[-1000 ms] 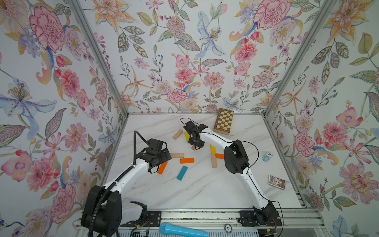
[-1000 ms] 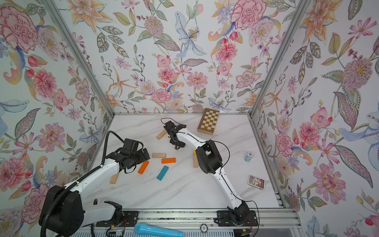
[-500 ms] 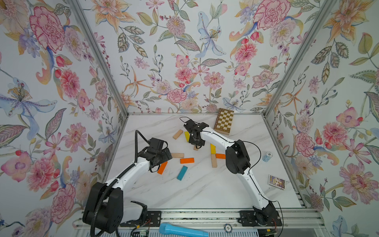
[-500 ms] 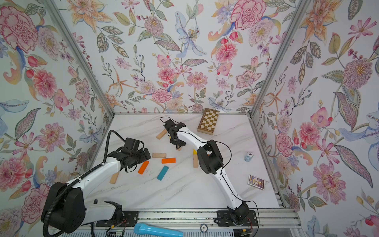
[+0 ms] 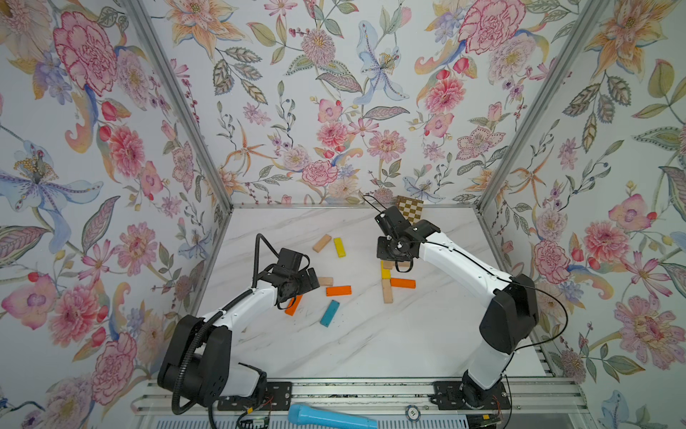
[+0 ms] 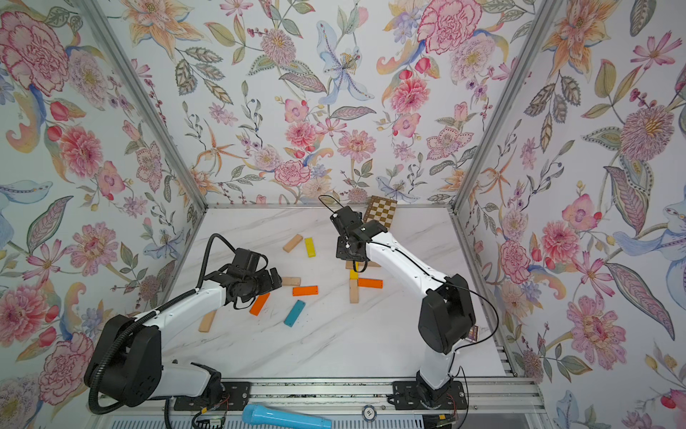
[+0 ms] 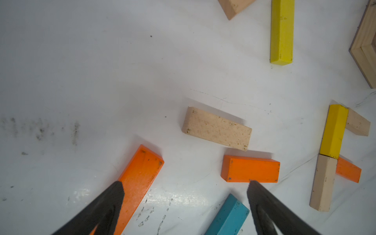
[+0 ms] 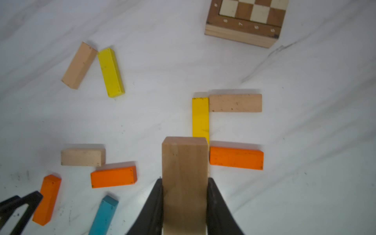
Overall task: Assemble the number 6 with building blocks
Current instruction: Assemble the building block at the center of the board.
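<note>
Four blocks lie joined as part of the number 6 (image 5: pixel 386 276), near the chequered board (image 8: pixel 240 34) on its robot-facing side. These are a beige top bar (image 8: pixel 235 103), a yellow block (image 8: pixel 200 118) running away from the board, an orange bar (image 8: pixel 236 158) and, in a top view, a lower beige block (image 5: pixel 387 291). The right hand (image 8: pixel 184 181) is clamped on another beige block (image 8: pixel 184 158) and hovers over that figure. Farther from the board, the left hand (image 7: pixel 185 182) hangs spread wide and empty above the table (image 5: pixel 371 345), between a long orange block (image 7: pixel 140 175) and a short orange block (image 7: pixel 251 168). A teal block (image 7: pixel 227 217) is close by.
</note>
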Tool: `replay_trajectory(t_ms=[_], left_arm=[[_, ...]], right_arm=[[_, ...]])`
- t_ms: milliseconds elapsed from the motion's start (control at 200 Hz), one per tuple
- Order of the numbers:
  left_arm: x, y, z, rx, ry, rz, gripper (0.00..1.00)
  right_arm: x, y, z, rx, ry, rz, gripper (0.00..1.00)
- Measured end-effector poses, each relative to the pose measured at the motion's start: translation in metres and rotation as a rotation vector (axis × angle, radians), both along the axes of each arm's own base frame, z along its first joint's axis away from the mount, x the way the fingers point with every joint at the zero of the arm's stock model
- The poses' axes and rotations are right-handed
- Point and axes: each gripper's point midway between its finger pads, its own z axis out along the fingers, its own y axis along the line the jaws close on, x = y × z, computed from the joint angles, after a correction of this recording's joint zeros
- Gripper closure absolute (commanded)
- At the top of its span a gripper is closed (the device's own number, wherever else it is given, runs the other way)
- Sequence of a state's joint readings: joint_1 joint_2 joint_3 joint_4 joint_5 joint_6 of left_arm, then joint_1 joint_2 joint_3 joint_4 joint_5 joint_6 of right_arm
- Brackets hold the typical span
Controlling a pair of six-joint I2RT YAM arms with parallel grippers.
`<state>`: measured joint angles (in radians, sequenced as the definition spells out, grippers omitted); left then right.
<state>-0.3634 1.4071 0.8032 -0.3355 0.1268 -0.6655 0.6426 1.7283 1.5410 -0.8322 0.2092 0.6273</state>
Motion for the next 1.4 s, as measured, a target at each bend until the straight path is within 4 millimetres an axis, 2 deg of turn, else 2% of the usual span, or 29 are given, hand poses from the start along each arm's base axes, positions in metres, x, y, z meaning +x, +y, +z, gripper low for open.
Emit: replay_trajectory(t_ms=[170,375,535,691,921,1101,1401], left_arm=[[0.007,-0.016,0.001,0.005,-0.02,-0.069,0.01],[0.017,-0.042,0.019,0.012,-0.084,-0.161,0.01],[0.024,-0.062,0.029,0.018,-0.126,-0.226,0.01],[0.032,-0.075,0.033,0.024,-0.14,-0.259,0.01],[0.045,-0.087,0.052,0.027,-0.202,-0.292,0.01],[0.047,-0.086,0.054,0.043,-0.215,-0.301,0.01],[0.049,-0.085,0.056,0.066,-0.229,-0.312,0.01]], right_arm=[[-0.053,-0.04,-0.024,-0.038,0.048,0.017,0.73],[-0.104,-0.082,-0.045,-0.024,0.046,0.003,0.72],[-0.128,-0.104,-0.049,0.008,0.005,-0.021,0.72],[-0.142,-0.116,-0.057,0.043,-0.013,-0.062,0.72],[-0.163,-0.129,-0.093,0.042,0.049,-0.122,0.72],[-0.165,-0.127,-0.102,0.058,0.064,-0.138,0.71],[-0.154,-0.118,-0.121,0.021,0.113,-0.115,0.72]])
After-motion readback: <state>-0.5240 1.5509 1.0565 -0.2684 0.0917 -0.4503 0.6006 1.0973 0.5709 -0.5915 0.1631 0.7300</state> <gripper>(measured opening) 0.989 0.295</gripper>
